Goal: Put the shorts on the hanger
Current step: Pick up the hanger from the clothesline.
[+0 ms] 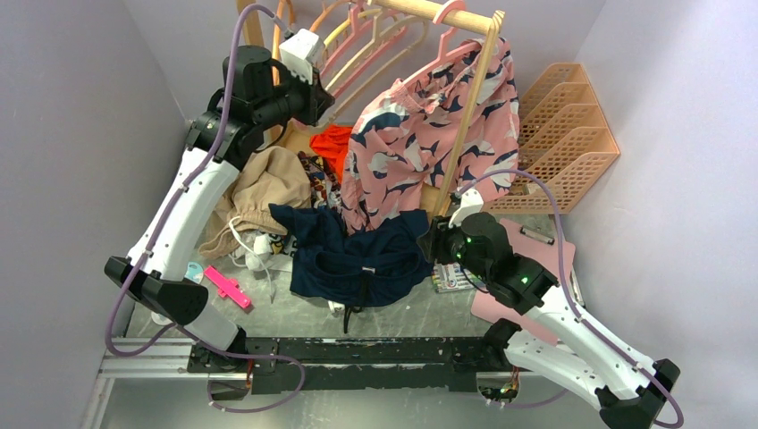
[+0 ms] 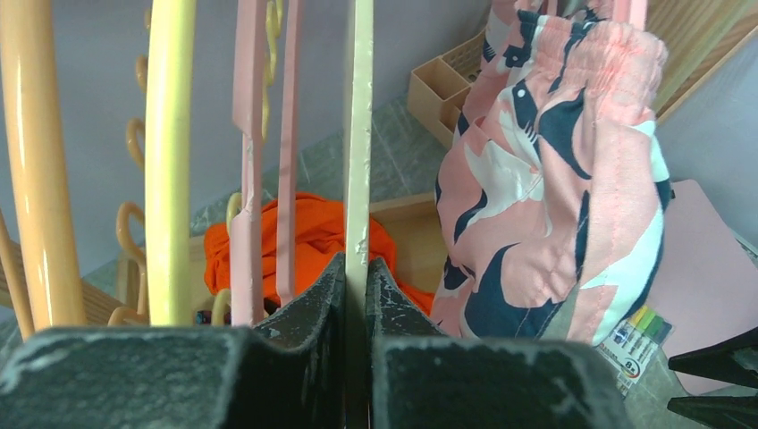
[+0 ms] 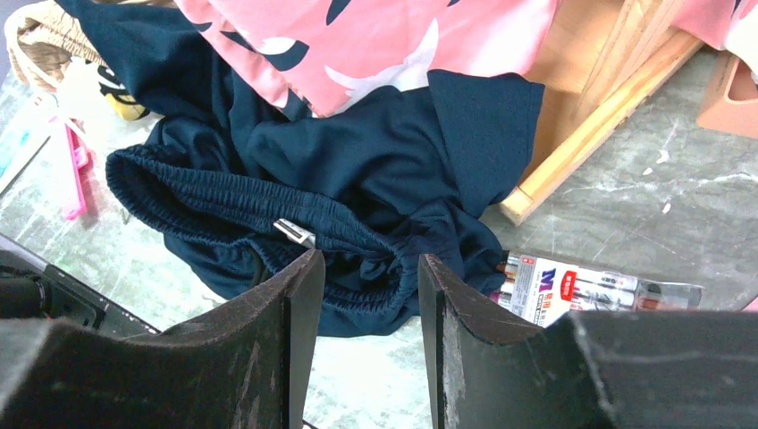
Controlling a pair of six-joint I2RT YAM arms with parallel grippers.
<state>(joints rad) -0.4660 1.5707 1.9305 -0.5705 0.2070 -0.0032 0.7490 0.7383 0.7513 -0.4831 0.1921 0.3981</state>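
Note:
The navy shorts [image 1: 357,255] lie crumpled on the table below the rack, their elastic waistband [image 3: 223,201] facing the arms. My right gripper [image 3: 362,264] hovers open well above the shorts, with nothing between its fingers; in the top view it [image 1: 433,239] sits at the shorts' right edge. My left gripper [image 1: 324,94] is raised among the hangers on the rack. It [image 2: 357,264] is shut on the thin bar of the pale cream hanger [image 2: 359,134], which runs straight up from the jaws. The hanger's hook is out of view.
Pink printed shorts [image 1: 429,134] hang from the wooden rail [image 1: 438,11], right of my left gripper. A yellow hanger [image 2: 170,134] and pink hangers [image 2: 250,134] hang left of the cream one. An orange garment [image 2: 313,232], a tan garment [image 1: 259,192], a marker pack [image 3: 581,290] and a peach basket [image 1: 563,134] surround the shorts.

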